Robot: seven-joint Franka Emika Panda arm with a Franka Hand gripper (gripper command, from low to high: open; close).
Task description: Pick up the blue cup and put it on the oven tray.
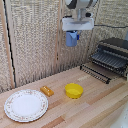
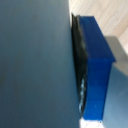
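Observation:
High above the table in the exterior view, my gripper (image 1: 73,34) is shut on the blue cup (image 1: 72,41), which hangs below the white hand in front of the woven wall. The wrist view is filled by the cup's dull blue wall (image 2: 35,60), very close, with a bright blue finger (image 2: 97,65) and its black pad pressed against it. The oven tray (image 1: 106,60), a dark wire rack, sticks out of the black-and-silver toaster oven (image 1: 117,47) at the exterior view's right. The cup is well to the left of the tray and higher than it.
On the wooden table (image 1: 100,102) lie a yellow bowl (image 1: 74,90), a small orange item (image 1: 47,90) and a round white patterned plate (image 1: 26,105). The oven's open door (image 1: 95,73) juts out below the tray. A woven screen stands behind.

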